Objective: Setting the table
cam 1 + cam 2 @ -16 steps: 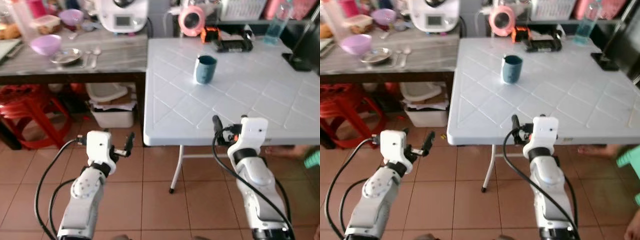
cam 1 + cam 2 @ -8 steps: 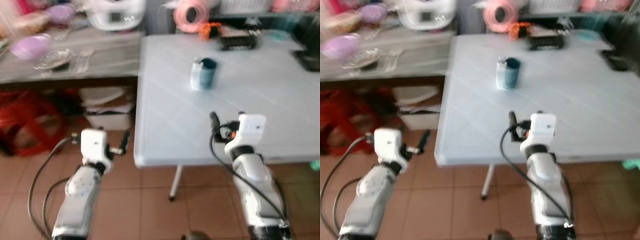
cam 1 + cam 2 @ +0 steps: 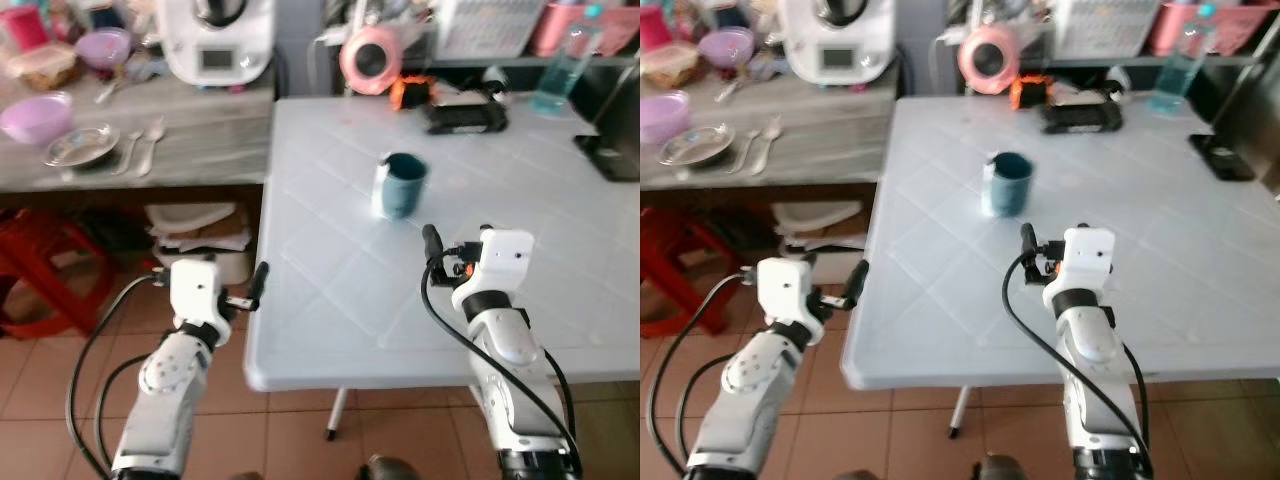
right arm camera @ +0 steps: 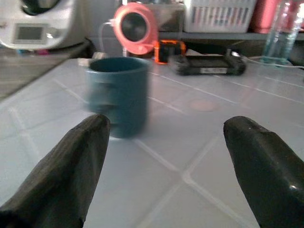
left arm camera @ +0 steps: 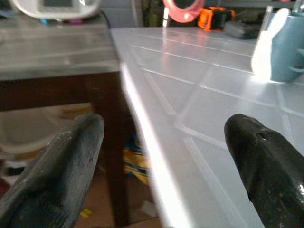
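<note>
Blue mug (image 3: 401, 184) stands upright mid-way across the white table (image 3: 560, 250), bowl, plate and spoons (image 3: 140, 145) well apart on the grey side counter (image 3: 200, 140). Right gripper (image 4: 166, 161) hovers over the table short of the mug, fingers spread wide, empty; left gripper (image 5: 161, 156) likewise wide and empty at the table's near corner. Which setting step this is stays unsettled.

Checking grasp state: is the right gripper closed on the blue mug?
No. The right gripper is open, its fingers spread short of the blue mug on the white table.
</note>
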`<state>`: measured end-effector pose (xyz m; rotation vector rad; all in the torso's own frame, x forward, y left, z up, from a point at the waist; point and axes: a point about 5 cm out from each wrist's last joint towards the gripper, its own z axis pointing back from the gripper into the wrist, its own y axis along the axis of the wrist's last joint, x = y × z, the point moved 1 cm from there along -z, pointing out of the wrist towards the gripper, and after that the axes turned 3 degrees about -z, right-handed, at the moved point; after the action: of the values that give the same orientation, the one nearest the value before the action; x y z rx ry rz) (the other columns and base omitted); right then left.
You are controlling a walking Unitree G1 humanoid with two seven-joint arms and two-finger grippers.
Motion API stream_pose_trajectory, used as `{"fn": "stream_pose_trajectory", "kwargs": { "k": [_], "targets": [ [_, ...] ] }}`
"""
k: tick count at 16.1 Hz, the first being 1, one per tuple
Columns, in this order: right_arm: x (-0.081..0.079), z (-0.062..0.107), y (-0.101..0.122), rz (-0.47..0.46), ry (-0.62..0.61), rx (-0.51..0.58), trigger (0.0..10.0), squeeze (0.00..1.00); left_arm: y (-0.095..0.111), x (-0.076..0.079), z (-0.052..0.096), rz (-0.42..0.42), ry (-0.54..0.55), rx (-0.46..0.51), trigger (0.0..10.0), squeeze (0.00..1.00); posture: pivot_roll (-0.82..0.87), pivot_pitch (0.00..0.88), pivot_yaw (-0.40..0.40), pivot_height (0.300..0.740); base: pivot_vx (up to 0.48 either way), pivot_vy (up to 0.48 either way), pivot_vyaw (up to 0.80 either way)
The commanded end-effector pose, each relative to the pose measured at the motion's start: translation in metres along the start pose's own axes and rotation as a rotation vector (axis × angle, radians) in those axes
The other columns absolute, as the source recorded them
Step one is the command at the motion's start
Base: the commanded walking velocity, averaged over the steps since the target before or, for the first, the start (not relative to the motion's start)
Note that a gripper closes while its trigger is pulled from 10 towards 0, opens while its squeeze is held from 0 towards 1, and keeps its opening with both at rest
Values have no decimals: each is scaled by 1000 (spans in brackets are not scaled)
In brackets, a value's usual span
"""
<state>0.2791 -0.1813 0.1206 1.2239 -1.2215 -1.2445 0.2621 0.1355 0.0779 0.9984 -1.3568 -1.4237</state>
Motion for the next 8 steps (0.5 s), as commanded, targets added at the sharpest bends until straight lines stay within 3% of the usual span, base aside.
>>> {"fn": "stream_pose_trajectory", "kwargs": {
  "k": [1,2,6,8],
  "targets": [
    [-1,-2,1,-12,-14,4,10000,0,2,-5,1,-26,10,1,10000,0,-32,0,30,740,356,0,0],
    [-2,-3,1,-14,-19,5,10000,0,2,-5,0,-32,9,2,10000,0,-30,0,31,740,379,0,0],
    [-10,-12,-4,-42,-26,-13,10000,0,-1,-9,1,-20,42,-4,10000,0,-31,0,31,740,0,0,0],
    [-26,-15,-10,-52,9,-26,10000,0,-2,-9,4,-28,48,-10,10000,0,-19,0,25,740,0,0,0]
  ]
}}
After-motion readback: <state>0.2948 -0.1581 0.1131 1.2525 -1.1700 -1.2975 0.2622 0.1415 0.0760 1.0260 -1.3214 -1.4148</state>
